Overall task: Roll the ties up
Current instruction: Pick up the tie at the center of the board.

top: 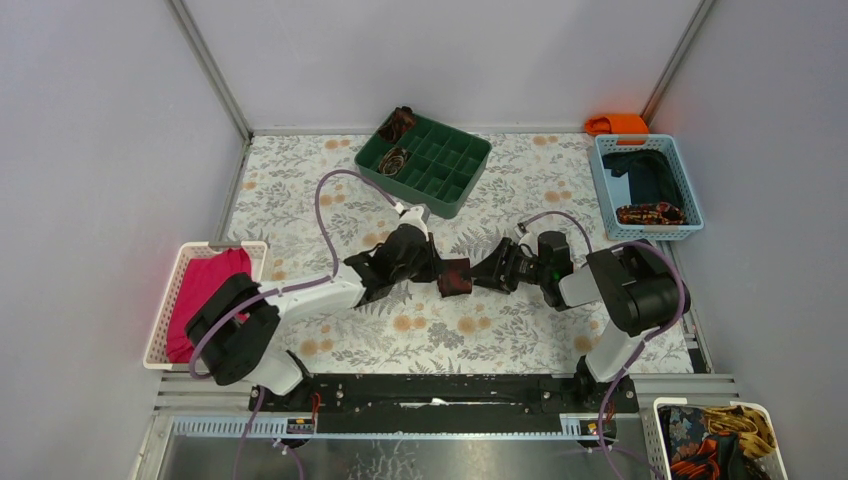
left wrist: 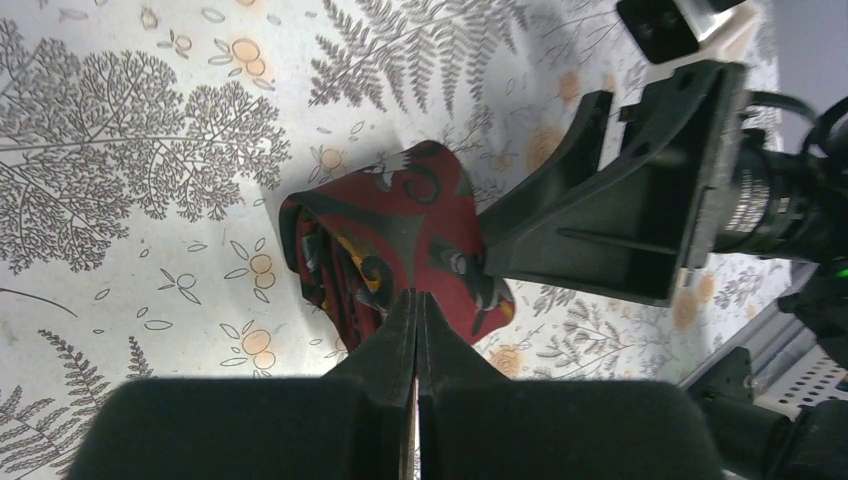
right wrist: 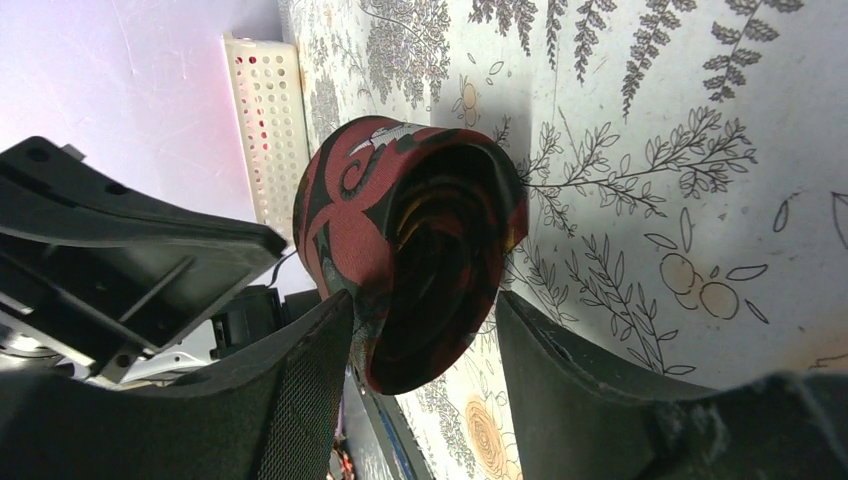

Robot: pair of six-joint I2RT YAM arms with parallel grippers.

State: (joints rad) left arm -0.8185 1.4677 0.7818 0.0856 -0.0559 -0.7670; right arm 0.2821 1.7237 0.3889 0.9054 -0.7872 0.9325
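The coiled tie [top: 455,277] is sitting on the floral table [top: 300,190] near its middle, on edge, caught between the two grippers that are facing each other across it. In the right wrist view its spiral end [right wrist: 420,250] is showing, with red and dark patterning wound in layers.

The right gripper [top: 478,277] is straddling the coil with jaws apart: one finger [right wrist: 300,390] is touching the fabric, while the other [right wrist: 570,380] is standing clear of it. The left gripper [left wrist: 415,300] is meeting the coil from the opposite side with its fingers pressed flat together, tips at the fabric's edge; whether a layer is pinched between them I cannot tell.

Both arms are lying low. The left arm [top: 300,297] is stretching diagonally from its base toward the centre. The right arm [top: 630,285] is folding at its elbow and pointing its wrist leftward.

At the far edge, a green divided tray [top: 450,165] is holding two more coiled ties [top: 393,160].
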